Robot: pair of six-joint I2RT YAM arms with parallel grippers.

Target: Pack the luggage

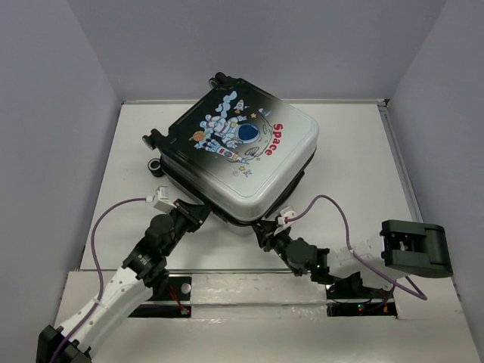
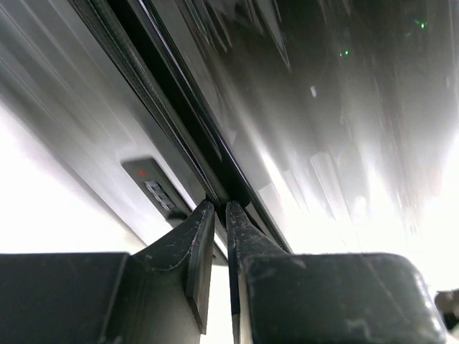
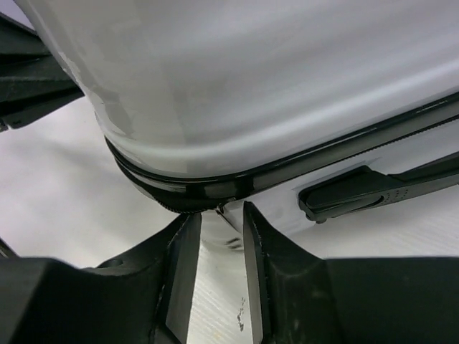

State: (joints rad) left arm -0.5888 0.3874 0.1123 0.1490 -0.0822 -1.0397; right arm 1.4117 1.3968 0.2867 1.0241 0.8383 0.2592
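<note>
The luggage [image 1: 242, 151] lies closed on the white table, with its astronaut and red "Space" print facing up. My left gripper [image 1: 198, 214] is at its near-left edge. In the left wrist view the left gripper [image 2: 219, 204] has its jaws almost together, tips against the black zipper seam [image 2: 172, 107]; nothing shows in the thin slit between them. My right gripper [image 1: 265, 229] is at the near corner. In the right wrist view the right gripper [image 3: 219, 215] stands a little open, and a small zipper tab [image 3: 222, 208] sits at its tips under the seam [image 3: 323, 154].
Black wheels [image 1: 155, 140] stick out on the luggage's left side. A black carry handle [image 3: 373, 190] lies along the side right of my right gripper. A dark recessed lock [image 2: 154, 186] is left of my left fingers. Grey walls fence the table [image 1: 363, 151]. A black boxy arm part [image 1: 414, 248] is at right.
</note>
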